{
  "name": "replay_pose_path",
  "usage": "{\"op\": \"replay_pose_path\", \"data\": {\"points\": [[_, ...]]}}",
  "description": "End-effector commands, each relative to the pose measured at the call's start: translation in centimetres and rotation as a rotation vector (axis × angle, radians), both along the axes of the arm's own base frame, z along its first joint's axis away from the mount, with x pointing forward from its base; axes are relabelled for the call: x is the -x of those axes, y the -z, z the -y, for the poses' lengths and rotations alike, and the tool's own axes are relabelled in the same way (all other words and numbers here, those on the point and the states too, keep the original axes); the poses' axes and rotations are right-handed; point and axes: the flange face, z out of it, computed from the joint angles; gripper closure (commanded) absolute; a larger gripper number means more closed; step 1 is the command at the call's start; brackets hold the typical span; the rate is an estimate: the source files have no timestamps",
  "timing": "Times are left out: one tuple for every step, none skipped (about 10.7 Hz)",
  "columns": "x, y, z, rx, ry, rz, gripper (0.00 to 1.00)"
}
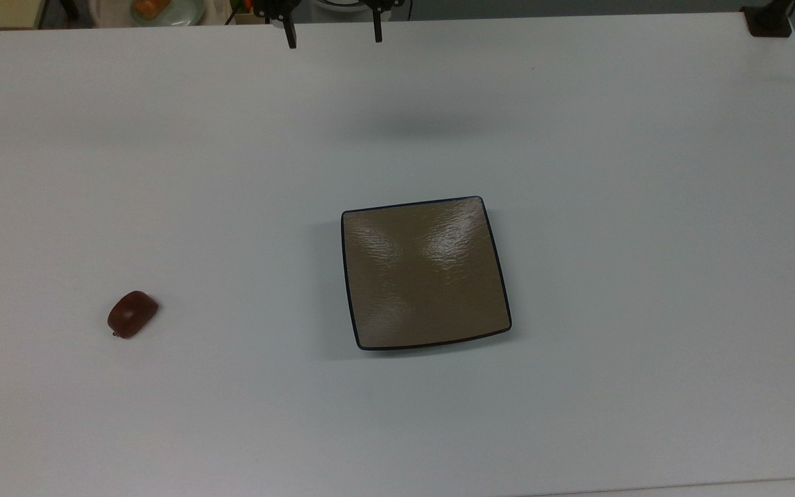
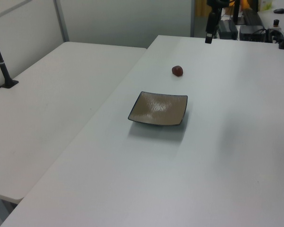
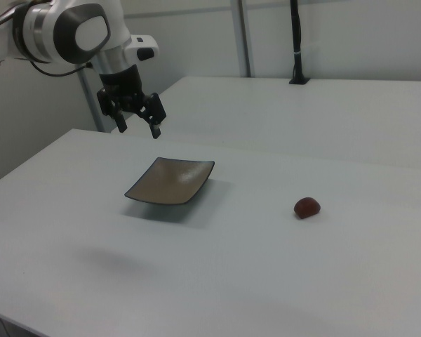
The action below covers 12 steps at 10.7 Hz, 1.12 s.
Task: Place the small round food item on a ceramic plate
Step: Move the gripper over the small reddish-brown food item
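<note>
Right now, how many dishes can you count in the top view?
2: the ceramic plate sits mid-table, and a pale round dish holding an orange food piece lies beyond the table's far edge, cut off by the frame.

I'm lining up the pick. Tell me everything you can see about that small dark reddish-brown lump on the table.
The small glossy dark reddish-brown rounded lump has a shallow dimple on top and a tiny nub at one end. It lies alone on the white table, clear of the square tan-brown ceramic plate, off toward the top view's left. Nothing touches it except the tabletop. The open black two-finger gripper hangs in the air, far from it.
</note>
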Motion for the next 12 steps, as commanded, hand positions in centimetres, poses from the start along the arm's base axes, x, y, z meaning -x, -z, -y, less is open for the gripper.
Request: {"op": "replay_pose_path", "data": {"points": [[-0.3,1.0,-0.5,-0.011,-0.010,-0.009,0.00],[-0.3,1.0,-0.5,-0.011,-0.007,-0.008,0.00],[-0.3,1.0,-0.3,-0.011,-0.005,-0.009,0.00],[-0.4,1.1,-0.3,-0.009,-0.004,-0.009,0.00],[-0.4,1.0,0.1,-0.010,0.002,-0.007,0.00],[-0.6,1.1,0.7,-0.010,0.013,-0.006,0.00],[-0.8,1.1,1.3,-0.012,0.024,-0.001,0.00],[-1.0,1.5,1.3,-0.010,0.025,-0.004,0.00],[-1.5,2.1,1.8,-0.009,0.035,-0.015,0.00],[-2.1,1.9,2.3,-0.010,0.046,-0.009,0.00],[-2.6,1.9,3.0,-0.006,0.057,-0.007,0.00],[-3.0,1.5,4.4,-0.009,0.116,-0.003,0.00]]}}
